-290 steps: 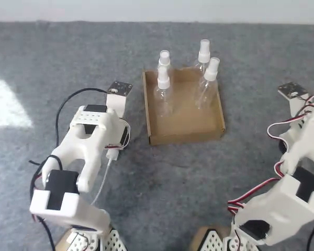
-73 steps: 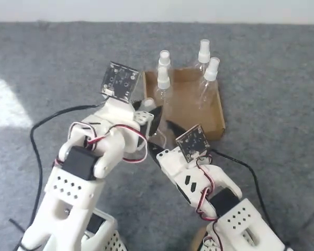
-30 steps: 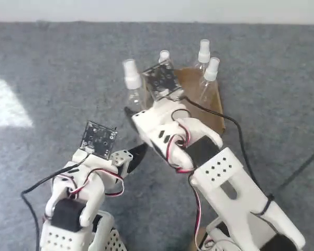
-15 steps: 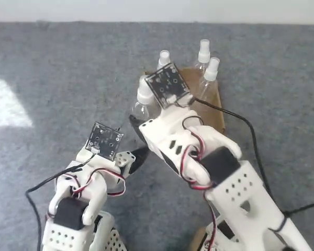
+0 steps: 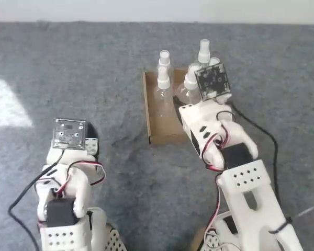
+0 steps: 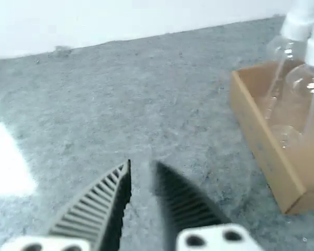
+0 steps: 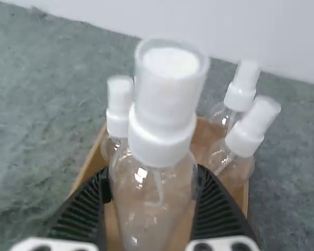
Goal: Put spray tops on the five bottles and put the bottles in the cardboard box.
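Left gripper [image 6: 142, 175]: raised and pulled back, well apart from the box. From above, the left board [image 5: 69, 134] hides its fingers. Its wrist view has the jaws slightly parted, only carpet [image 5: 68, 63] between them.
Box [image 5: 147, 107]: open cardboard, and the right arm covers its near right corner.
Left bottle [image 5: 163, 82]: capped, upright, inside the box by the left wall.
Rear bottles [image 5: 204, 49]: two, capped, at the far edge. I can't tell whether they stand inside or just behind the wall.
Right bottle [image 7: 249, 130]: capped, inside; from above, mostly behind the right board [image 5: 212, 81].
Held bottle [image 7: 157, 157]: capped, upright, over the box's middle. Its base is hidden, so I can't tell if it touches the floor.
Right gripper [image 7: 152, 188]: clamped on the held bottle's body, one jaw on each side.
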Controlling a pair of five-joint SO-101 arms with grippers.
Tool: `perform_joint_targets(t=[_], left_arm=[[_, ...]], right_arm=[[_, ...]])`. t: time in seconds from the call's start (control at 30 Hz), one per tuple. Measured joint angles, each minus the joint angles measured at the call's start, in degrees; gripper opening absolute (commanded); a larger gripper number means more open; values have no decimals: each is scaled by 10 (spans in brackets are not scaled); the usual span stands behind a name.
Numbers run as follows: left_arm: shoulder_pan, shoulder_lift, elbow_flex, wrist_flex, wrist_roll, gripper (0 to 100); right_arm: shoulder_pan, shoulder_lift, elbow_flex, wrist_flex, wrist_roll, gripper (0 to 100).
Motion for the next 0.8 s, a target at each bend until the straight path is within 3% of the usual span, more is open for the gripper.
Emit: perform_joint_targets(t=[0.2,0.8], left_arm=[[-10,0,0,0,14,11],[-10,0,11,0,14,11]], right_arm=[[2,0,98,-120,2,6],[5,156,104,-259,2,6]])
